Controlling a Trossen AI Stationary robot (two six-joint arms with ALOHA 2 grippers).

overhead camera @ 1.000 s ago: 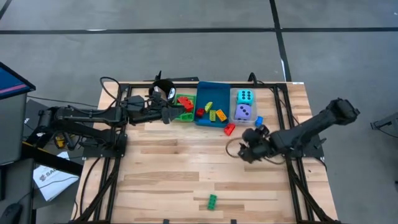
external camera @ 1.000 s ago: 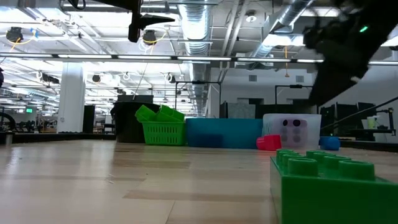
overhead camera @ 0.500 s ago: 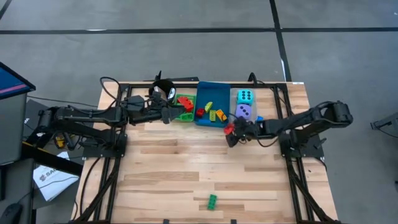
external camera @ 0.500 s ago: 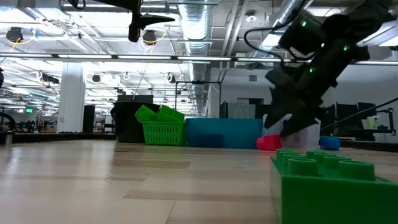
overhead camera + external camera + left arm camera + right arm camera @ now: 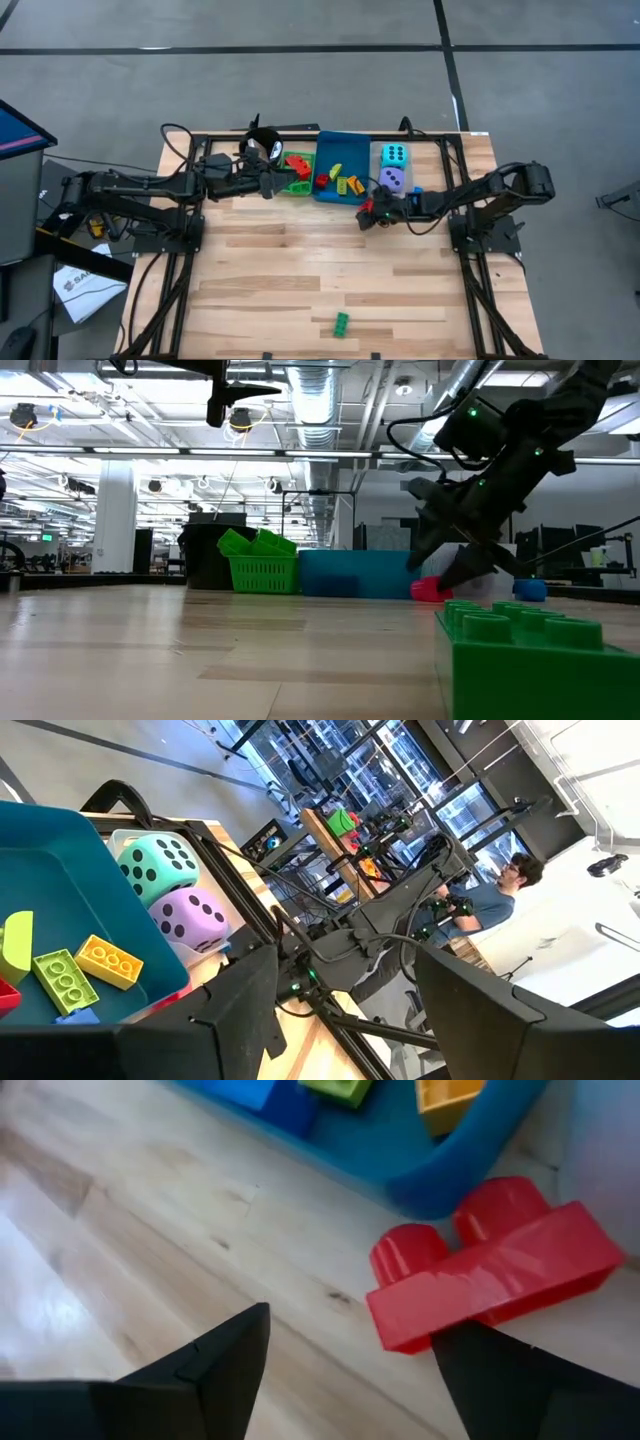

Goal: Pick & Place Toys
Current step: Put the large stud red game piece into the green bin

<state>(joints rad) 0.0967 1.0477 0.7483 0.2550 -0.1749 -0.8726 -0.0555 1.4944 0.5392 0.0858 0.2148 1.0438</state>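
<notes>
In the high view, we find the right gripper low over the table at the red brick, which lies on the wood just beside the blue tray; the left gripper hangs over the green tray. A green brick lies alone near the front edge, well apart. The cyan die and purple die sit in the clear tray. In the low view, we see the right gripper's fingers spread above the red brick. In the left wrist view, the left jaws stand released and empty. In the right wrist view, the open jaws flank the red brick, not grasping it.
</notes>
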